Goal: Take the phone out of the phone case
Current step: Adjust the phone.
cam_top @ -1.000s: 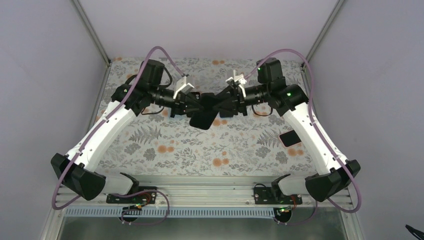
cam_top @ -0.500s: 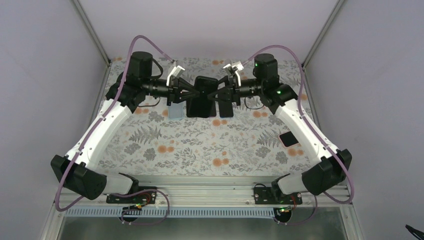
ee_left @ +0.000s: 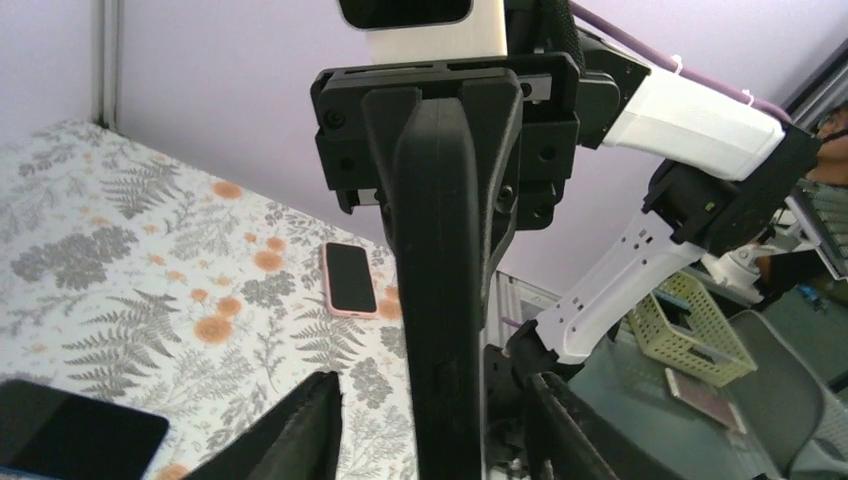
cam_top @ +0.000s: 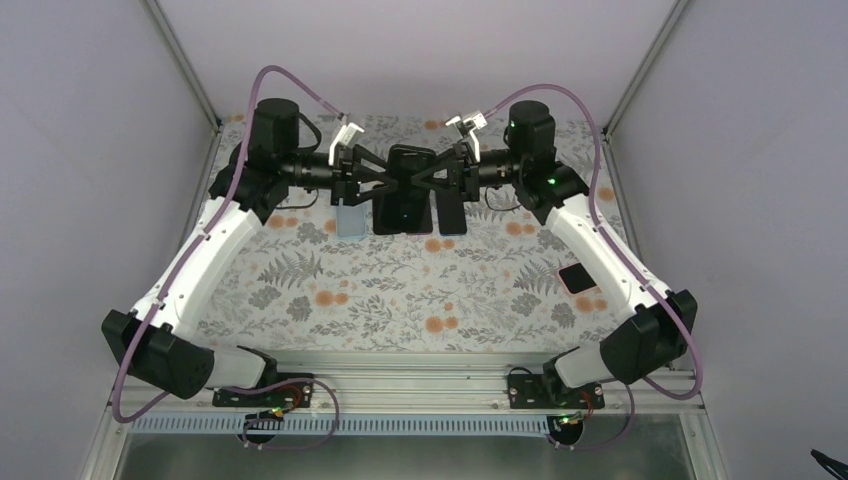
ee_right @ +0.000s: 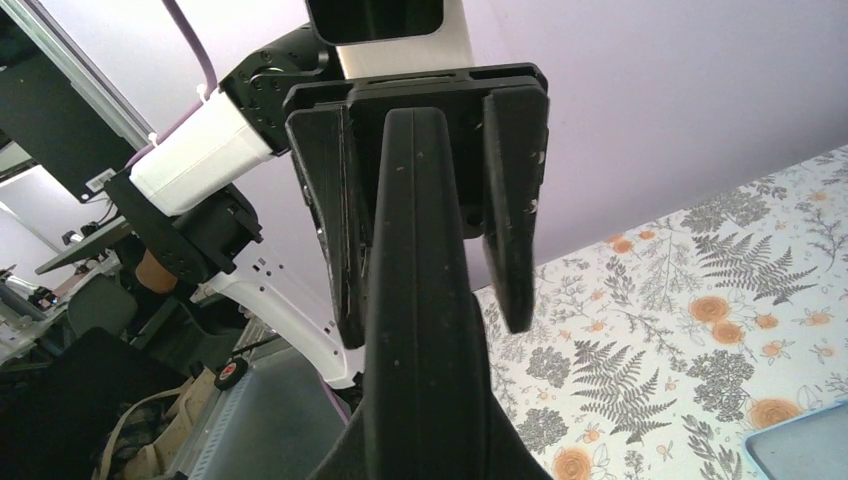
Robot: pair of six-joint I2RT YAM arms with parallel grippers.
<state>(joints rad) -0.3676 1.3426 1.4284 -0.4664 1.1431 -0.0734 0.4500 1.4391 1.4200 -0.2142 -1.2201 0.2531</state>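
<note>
Both arms reach to the middle of the table's (cam_top: 400,300) far edge and meet there, pincer to pincer. Between them the phone (cam_top: 404,195) is held up off the table, its long sides running from the far edge toward the near edge and its broad dark face turned upward. The phone case cannot be told apart from the phone in these views; the whole thing reads as one black slab.

The left pincer (cam_top: 378,182) comes in from the left and is opening at the phone's left long edge. The right pincer (cam_top: 432,182) comes in from the right and is clamped on the opposite edge. In each wrist view the slab shows edge-on as a thick dark bar running up the middle, with the other arm's pincer behind it.

Five more phones lie flat on the flowered table, two of them partly hidden under the held one. A light blue one (cam_top: 349,221) lies just left of the held phone, under the left arm's wrist. A dark one (cam_top: 452,215) lies just right of it, under the right arm's wrist. A third, with a pink rim (cam_top: 577,277), lies near the right edge, well apart from the others.
</note>
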